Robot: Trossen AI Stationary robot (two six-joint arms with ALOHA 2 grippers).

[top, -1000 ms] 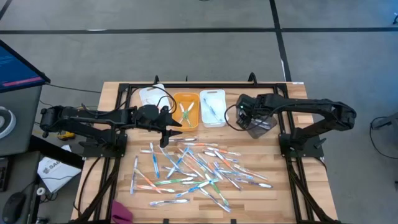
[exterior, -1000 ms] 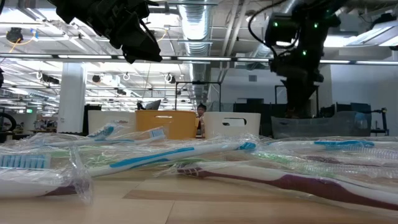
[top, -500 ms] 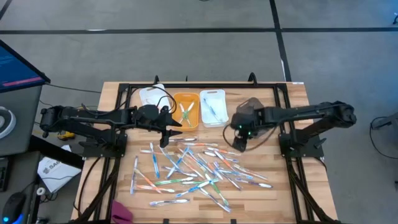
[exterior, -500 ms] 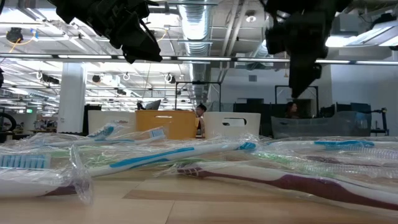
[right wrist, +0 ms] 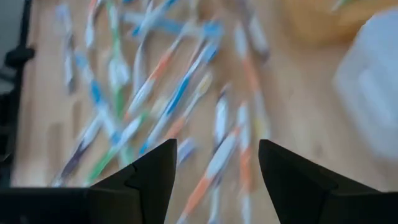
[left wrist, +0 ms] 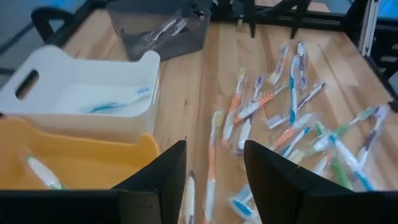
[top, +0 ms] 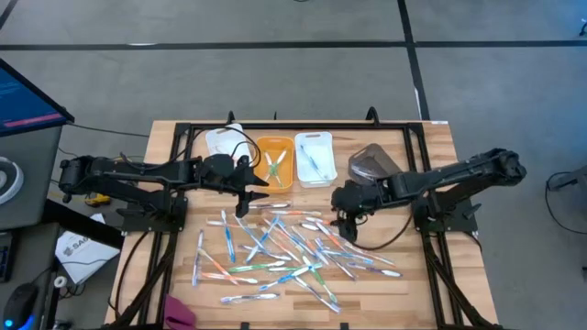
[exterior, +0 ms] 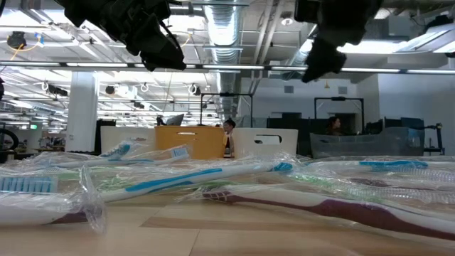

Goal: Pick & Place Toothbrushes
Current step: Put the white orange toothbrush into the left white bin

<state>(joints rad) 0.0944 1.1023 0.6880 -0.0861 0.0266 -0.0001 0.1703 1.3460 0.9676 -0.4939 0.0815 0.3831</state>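
Scattered blue, white, green and orange plastic toothbrushes point(top: 293, 247) lie loose across the wooden slatted table point(top: 422, 275); right gripper point(top: 344, 223) above their far edge, fingers apart, empty; left gripper point(top: 246, 203) likewise parted, empty, beside orange bin point(top: 273, 163)

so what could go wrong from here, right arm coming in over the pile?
The toothbrushes lie wrapped, crossed and overlapping, so the open right gripper may pinch two at once or slip on the film. A sweep could push some off the table. The left gripper hovers by the orange bin, close to the pile's edge.
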